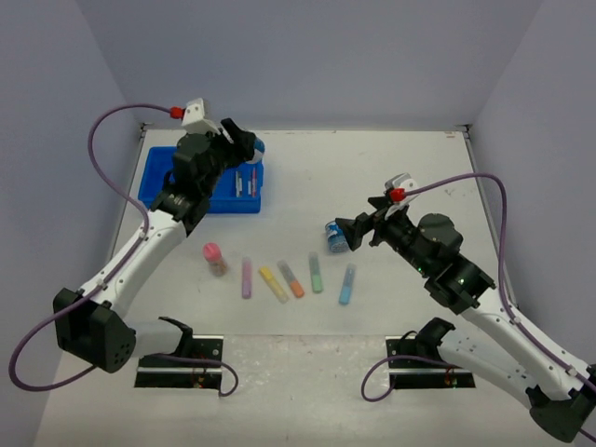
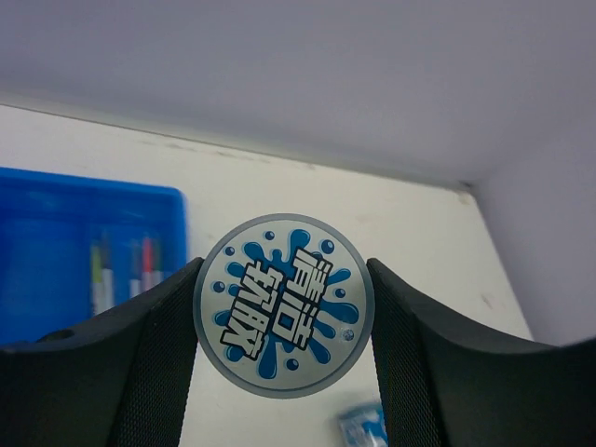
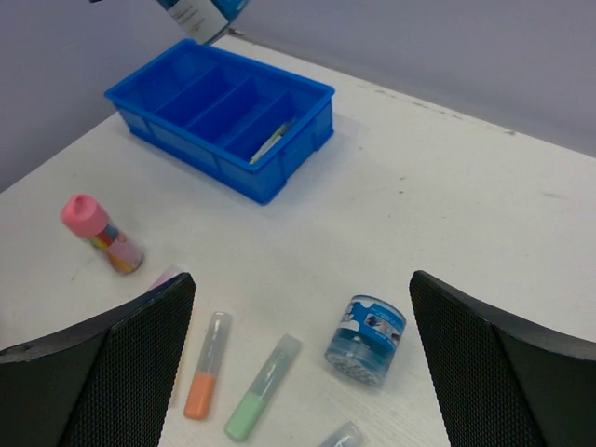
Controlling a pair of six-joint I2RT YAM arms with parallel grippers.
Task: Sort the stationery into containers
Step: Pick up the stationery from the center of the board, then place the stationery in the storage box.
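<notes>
Blue-and-white splash artwork with bold characters covers the round lid of the raised tub (image 2: 284, 305), which the left gripper (image 1: 240, 149) clamps from both sides, holding it in the air by the far right corner of the tray (image 3: 279, 182). A second tub (image 1: 333, 236), the same blue with a printed label, lies on its side on the tabletop (image 1: 419, 177) right of centre; the right gripper (image 3: 300, 279) hangs over it with its jaws spread wide, touching nothing. The bright blue tray sits at the tabletop's far left corner, split lengthwise into narrow compartments, and thin pens (image 3: 270, 144) lie in the rightmost one. Toward the near edge, around the middle, a loose row runs left to right: pink-capped bottle (image 1: 215, 258), purple marker (image 1: 247, 277), yellow marker (image 1: 273, 284), orange marker (image 1: 291, 277), green marker (image 1: 316, 273), blue marker (image 1: 346, 284). The tabletop is white and lightly scuffed, and plain pale lilac walls (image 1: 307, 56) close it in on three sides
</notes>
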